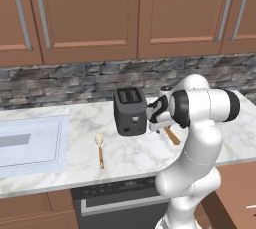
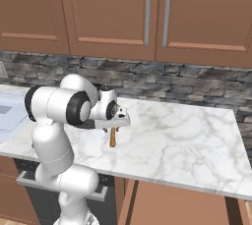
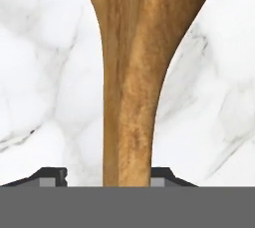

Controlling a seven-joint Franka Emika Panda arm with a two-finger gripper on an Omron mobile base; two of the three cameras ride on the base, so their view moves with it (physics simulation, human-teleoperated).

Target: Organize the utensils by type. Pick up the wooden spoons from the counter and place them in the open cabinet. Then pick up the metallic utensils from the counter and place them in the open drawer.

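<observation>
i have the hand (image 3: 127, 176) low over the white marble surface (image 3: 45, 72), fingers (image 3: 52, 176) straddling the golden-brown wooden spoon (image 3: 130, 87) at frame centre, not visibly clamped. i reckon next comes squeezing, lifting toward the cabinet.

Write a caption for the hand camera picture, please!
A wooden spoon lies on the marble counter, its handle running between the gripper fingertips.

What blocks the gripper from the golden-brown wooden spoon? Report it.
Nothing visible does. The gripper is low over the counter with the golden-brown wooden spoon handle running straight between its fingertips.
</observation>
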